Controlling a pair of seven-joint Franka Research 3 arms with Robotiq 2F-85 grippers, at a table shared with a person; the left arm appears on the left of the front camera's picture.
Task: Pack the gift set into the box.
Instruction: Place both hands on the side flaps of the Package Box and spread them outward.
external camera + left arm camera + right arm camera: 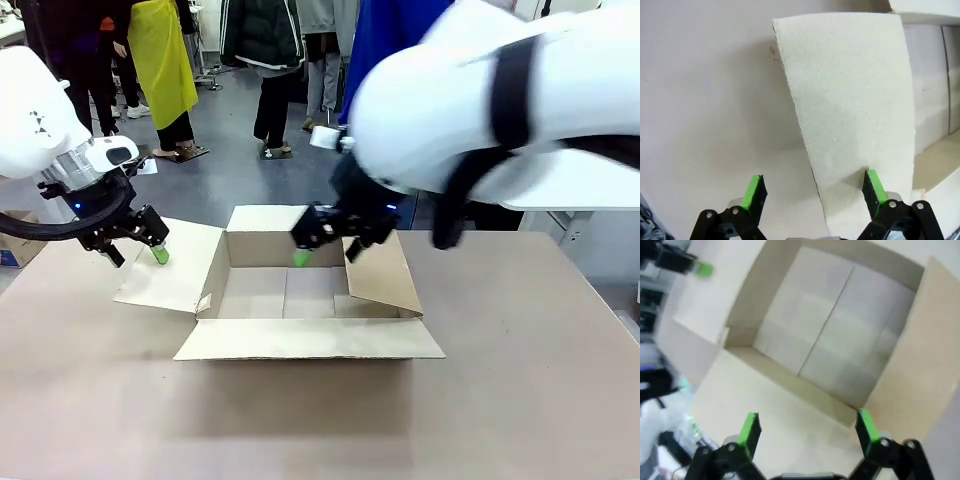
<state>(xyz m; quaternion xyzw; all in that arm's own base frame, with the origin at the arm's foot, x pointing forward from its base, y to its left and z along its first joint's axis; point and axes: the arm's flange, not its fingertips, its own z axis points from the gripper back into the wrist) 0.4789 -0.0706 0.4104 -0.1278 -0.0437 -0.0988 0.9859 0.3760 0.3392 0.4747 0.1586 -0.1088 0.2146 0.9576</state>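
Nearest, looming at the right: bulky white link of the right arm (480,100), stretched across toward the middle; below it the right gripper (327,252), hung over the far rim of the box (310,338), jaws spread wide, gripping nothing; pointed down into the open mouth, probably to check or guard the space inside.

Box in the middle of the table (500,400), mouth up, three flaps folded outward, likely to clear the way in, the right one still leaning inward over the opening; inner floor (840,330) bare cardboard, so gift set judged not yet packed.

At the left, left gripper (138,255) low over the left flap (170,265), also open and empty; in its wrist view one green pad (874,186) over the flap, the other (753,192) over bare table, straddling the flap's edge; apparently placed to pinch that flap or press it flat and keep it from springing back; whether pad touches cardboard, impossible to tell.
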